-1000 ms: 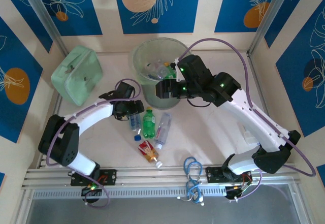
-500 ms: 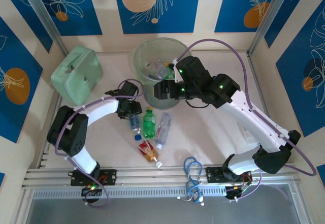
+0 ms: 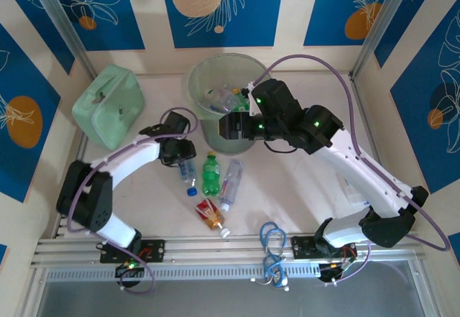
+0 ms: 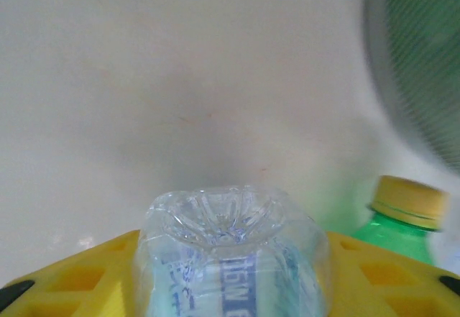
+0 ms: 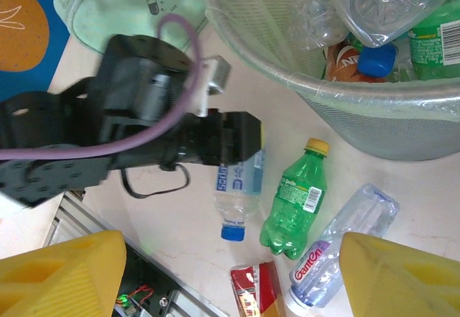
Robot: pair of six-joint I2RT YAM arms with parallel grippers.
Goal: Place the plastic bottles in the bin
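Translucent pale green-grey round bin (image 3: 192, 87) far back on counter (image 3: 302, 187), part-filled. Right hand (image 3: 226, 126) spread, holding nothing, at its near wall. Left hand (image 3: 179, 154) clenched on base end of clear blue-labelled plastic bottle (image 4: 230, 259) lying near bin; liable to swing or slip out on lifting.

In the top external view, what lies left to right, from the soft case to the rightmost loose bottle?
mint-green case → blue-labelled clear bottle → green bottle → second clear bottle
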